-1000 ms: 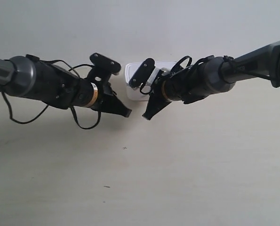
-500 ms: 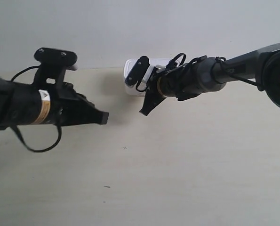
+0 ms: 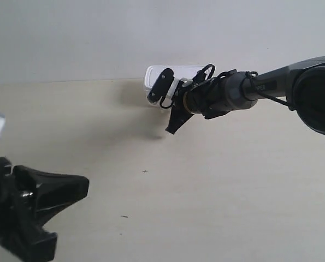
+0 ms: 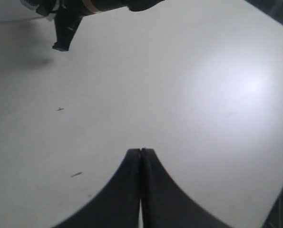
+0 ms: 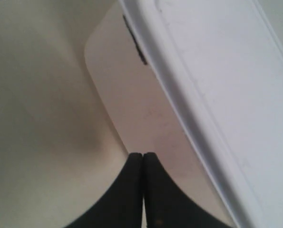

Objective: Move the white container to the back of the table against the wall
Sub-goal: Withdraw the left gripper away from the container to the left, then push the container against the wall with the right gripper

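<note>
The white container (image 3: 154,76) sits at the back of the table (image 3: 222,185), right by the wall (image 3: 96,33), partly hidden behind the arm at the exterior view's right. That arm is my right one; its gripper (image 3: 172,130) is shut and points down just in front of the container. The right wrist view shows the shut gripper (image 5: 142,154) close against the container's side wall (image 5: 127,95), below the rimmed lid (image 5: 217,95); whether they touch I cannot tell. My left gripper (image 3: 81,188) is shut and empty at the near left, with its tips (image 4: 141,151) over bare table.
The left wrist view shows the right arm's finger (image 4: 61,42) far across the tabletop. A few tiny dark specks (image 3: 145,171) mark the wood. The left arm's dark bulk (image 3: 20,218) fills the near-left corner.
The left arm has pulled away from beside the container to the near left of the exterior view. The right gripper stays at the container, which sits slightly closer to the wall.
</note>
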Robot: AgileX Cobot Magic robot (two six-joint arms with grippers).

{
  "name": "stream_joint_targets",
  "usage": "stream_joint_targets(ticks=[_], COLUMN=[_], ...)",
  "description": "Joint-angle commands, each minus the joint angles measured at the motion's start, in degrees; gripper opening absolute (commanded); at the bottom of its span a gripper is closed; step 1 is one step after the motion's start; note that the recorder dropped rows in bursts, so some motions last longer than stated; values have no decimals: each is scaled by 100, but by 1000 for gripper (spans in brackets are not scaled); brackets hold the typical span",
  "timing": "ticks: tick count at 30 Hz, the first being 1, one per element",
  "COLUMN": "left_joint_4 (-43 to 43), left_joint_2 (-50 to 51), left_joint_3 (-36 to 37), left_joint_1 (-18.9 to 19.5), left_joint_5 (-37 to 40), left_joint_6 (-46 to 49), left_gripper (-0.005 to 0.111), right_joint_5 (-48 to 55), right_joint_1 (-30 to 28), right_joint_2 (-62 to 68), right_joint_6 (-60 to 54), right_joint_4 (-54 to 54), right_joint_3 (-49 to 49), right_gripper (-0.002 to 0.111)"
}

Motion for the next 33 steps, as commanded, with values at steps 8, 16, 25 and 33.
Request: stream_joint_targets(ticks=[8, 16, 25, 33], left_joint_4=[-444, -744, -942, -942], left_joint_2=[-2663, -3831, -4569, -4746], left_joint_3=[1144, 1525, 1819, 2062], left_joint_1=[-58, -58, -58, -48], left_joint_5=[-514, 235, 588, 588], left_joint_6=[-962, -962, -962, -962], left_gripper=[0, 0, 0, 0], right_joint_5=[-511, -683, -634, -593], right_joint_1=[-412, -412, -412, -412], right_joint_2=[-3, 76, 353, 596], right_joint_6=[49, 44, 34, 316], right_joint_4=[88, 383, 385, 398], right_joint_3=[-283, -487, -657, -1114], right_gripper=[0, 0, 0, 0])
